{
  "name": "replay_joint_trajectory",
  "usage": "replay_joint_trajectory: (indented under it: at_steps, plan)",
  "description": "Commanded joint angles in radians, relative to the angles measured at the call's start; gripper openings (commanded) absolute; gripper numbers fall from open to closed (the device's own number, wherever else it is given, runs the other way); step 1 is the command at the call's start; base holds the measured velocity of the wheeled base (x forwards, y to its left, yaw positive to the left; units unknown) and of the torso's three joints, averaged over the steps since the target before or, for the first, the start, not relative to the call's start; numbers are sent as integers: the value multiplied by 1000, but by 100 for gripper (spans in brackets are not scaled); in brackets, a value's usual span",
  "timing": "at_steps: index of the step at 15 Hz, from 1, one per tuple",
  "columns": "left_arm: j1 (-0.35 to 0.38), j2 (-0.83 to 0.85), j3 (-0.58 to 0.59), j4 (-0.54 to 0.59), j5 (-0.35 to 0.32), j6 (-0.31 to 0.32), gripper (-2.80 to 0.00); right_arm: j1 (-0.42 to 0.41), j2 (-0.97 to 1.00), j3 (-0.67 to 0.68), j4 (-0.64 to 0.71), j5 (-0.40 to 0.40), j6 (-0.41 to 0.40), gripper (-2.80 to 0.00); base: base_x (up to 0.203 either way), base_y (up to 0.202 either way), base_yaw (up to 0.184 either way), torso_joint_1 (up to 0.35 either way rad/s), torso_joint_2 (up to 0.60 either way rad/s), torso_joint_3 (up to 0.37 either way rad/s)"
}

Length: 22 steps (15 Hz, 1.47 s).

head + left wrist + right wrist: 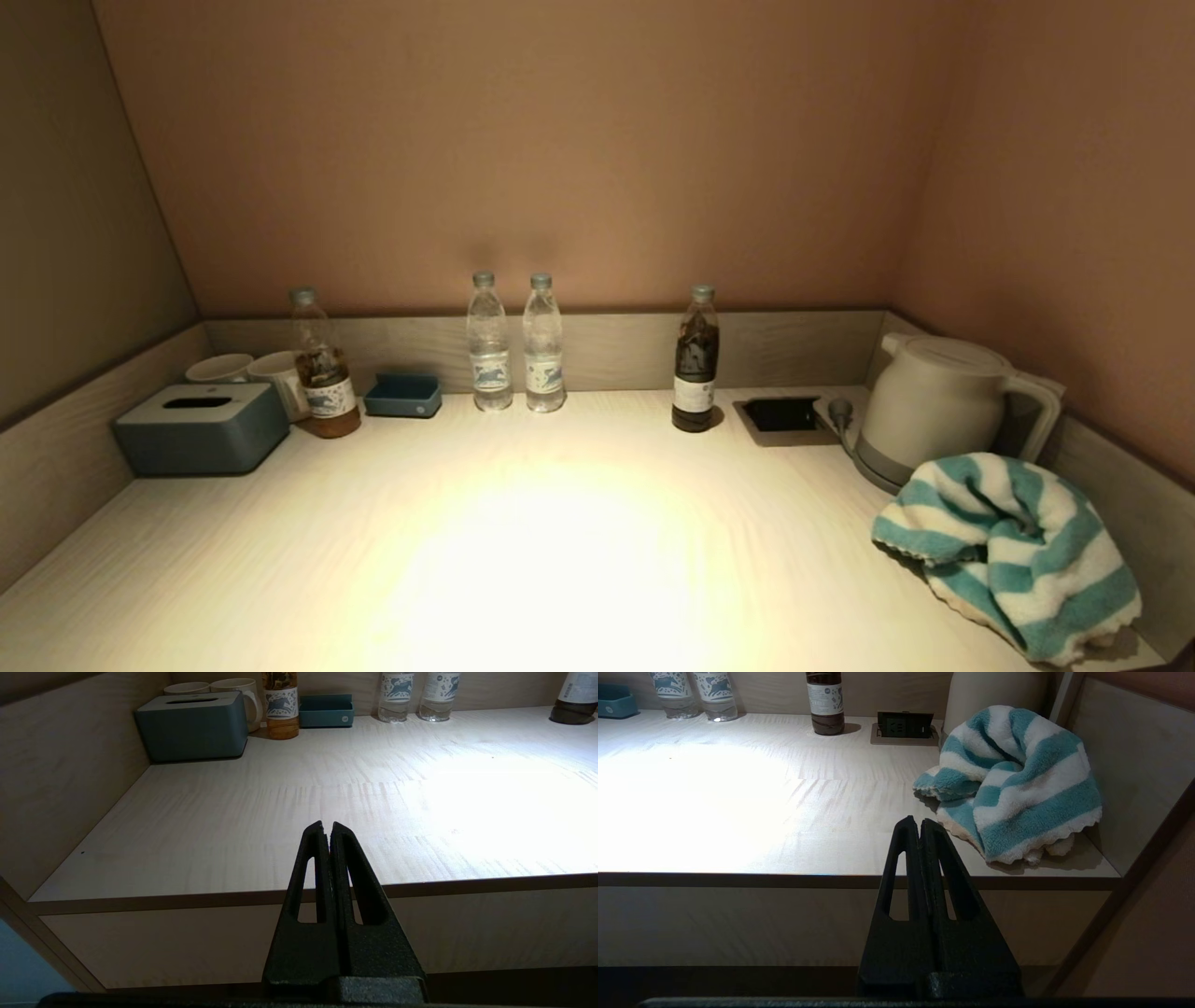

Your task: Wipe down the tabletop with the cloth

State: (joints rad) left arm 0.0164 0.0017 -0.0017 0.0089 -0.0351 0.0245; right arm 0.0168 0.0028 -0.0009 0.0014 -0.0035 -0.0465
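A teal and white striped cloth (1013,551) lies bunched at the front right corner of the pale wooden tabletop (560,541), just in front of the kettle. It also shows in the right wrist view (1013,779). My right gripper (920,823) is shut and empty, held above and before the table's front edge, short of the cloth. My left gripper (327,827) is shut and empty, held before the front edge on the left side. Neither arm shows in the head view.
Along the back wall stand a grey tissue box (201,429), two mugs (252,371), a tea bottle (322,369), a blue tray (403,395), two water bottles (515,345), a dark bottle (695,364), a recessed socket (782,415) and a white kettle (938,401). Low walls bound left and right.
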Motion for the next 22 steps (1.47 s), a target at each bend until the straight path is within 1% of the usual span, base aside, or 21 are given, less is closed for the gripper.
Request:
replay_joint_trajectory:
  at_steps: [1, 22]
  plan:
    - [0, 0, 0, 0, 0, 0, -280, 1, -1, 0, 2, -3, 7, -280, 0, 0, 0, 0, 0, 0]
    - [0, 0, 0, 0, 0, 0, -280, 2, 0, 1, 2, -3, 7, -280, 0, 0, 0, 0, 0, 0]
